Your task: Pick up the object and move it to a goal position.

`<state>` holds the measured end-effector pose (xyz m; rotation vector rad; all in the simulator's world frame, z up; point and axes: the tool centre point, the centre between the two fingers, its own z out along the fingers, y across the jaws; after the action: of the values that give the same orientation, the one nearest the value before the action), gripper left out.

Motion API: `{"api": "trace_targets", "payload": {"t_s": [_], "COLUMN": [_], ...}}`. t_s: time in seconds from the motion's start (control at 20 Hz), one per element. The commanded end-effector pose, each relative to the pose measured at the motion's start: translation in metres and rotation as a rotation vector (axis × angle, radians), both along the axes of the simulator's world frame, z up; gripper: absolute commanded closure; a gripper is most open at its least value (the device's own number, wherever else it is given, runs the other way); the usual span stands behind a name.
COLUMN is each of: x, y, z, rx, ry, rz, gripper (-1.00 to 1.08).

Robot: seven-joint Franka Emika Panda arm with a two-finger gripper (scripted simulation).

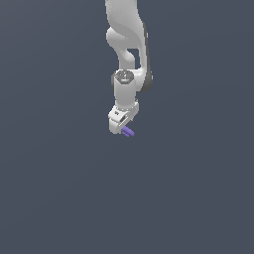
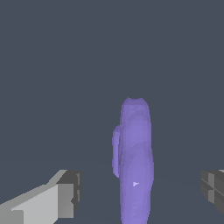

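One arm only: gripper spread wide, object centred between fingers, untouched, long axis crossing the gap.

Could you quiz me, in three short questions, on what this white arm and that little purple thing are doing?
1. True or false: the end effector has already clamped the purple rod.
2. Multiple choice: in the wrist view, the rod lies (A) between the two fingers, touching neither, (B) outside both fingers, (C) pressed against one finger.
3. Fill in: in the exterior view, the rod shows just below the tip of the white ____.

Key:
1. False; gaps show on both sides of the rod.
2. A
3. end effector
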<state>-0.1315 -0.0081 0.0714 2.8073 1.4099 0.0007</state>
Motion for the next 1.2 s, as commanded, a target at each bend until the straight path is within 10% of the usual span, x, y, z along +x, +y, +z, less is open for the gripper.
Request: {"api": "trace_targets", "payload": {"t_s": [0.0, 0.55, 0.6, 1.15], "x": [-0.001, -0.001, -0.001, -0.001], "y": [0.0, 0.0, 0.0, 0.0], "z": [-0.01, -0.039, -0.039, -0.039], "rx": [0.0, 0.0, 0.0, 0.0], "ry": [0.001, 0.001, 0.001, 0.001], "rz": [0.001, 0.004, 0.004, 0.004], "gripper": [-0.92, -0.92, 1.08, 1.08]}}
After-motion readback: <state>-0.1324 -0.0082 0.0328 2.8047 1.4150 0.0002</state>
